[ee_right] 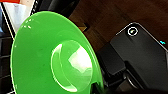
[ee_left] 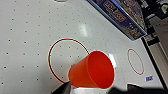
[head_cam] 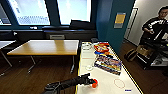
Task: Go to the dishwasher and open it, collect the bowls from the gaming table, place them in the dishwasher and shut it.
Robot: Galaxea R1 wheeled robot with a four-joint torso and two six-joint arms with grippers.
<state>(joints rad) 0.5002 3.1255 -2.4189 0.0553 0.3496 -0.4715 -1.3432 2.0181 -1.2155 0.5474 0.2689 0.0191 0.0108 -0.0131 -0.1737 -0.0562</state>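
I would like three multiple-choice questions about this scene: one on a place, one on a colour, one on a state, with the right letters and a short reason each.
1. Where is the orange cup?
A. above the white table
B. on the wooden table
C. on the floor

2. What colour is the bowl close to the right wrist camera?
A. blue
B. green
C. white

3. How does the cup sit?
A. upright
B. tilted
C. upside down

Answers:
1 A: the head view shows it at the left end effector, over the white top.
2 B: it is bright green.
3 A: its mouth faces up in the left wrist view.
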